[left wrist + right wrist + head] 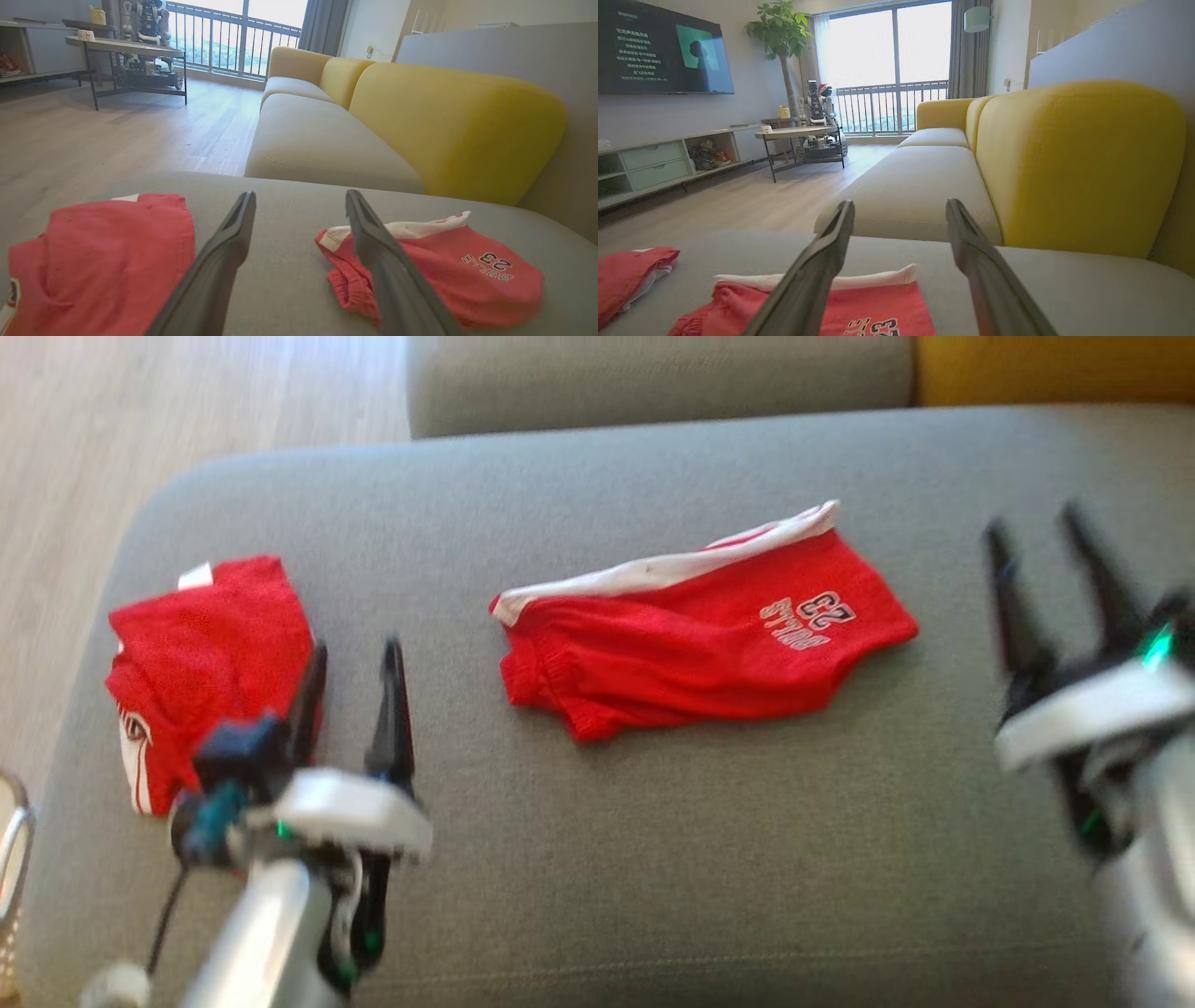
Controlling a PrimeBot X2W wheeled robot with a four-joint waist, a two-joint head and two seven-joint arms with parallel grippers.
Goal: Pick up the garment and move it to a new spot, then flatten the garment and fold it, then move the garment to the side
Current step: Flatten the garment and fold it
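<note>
A: Left jaws?
B: Wide apart, empty, over grey cushion [653,859], left edge, beside folded red garment [205,653].
A: Right jaws?
B: Also wide, empty, right edge. Red shorts [700,644] lie mid-cushion, untouched.

Head looks down; low wrist cameras share shorts [691,644].

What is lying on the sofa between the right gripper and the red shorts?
Nothing lies there. In the head view, the stretch from the open right gripper to the red shorts is bare grey sofa cushion.
</note>
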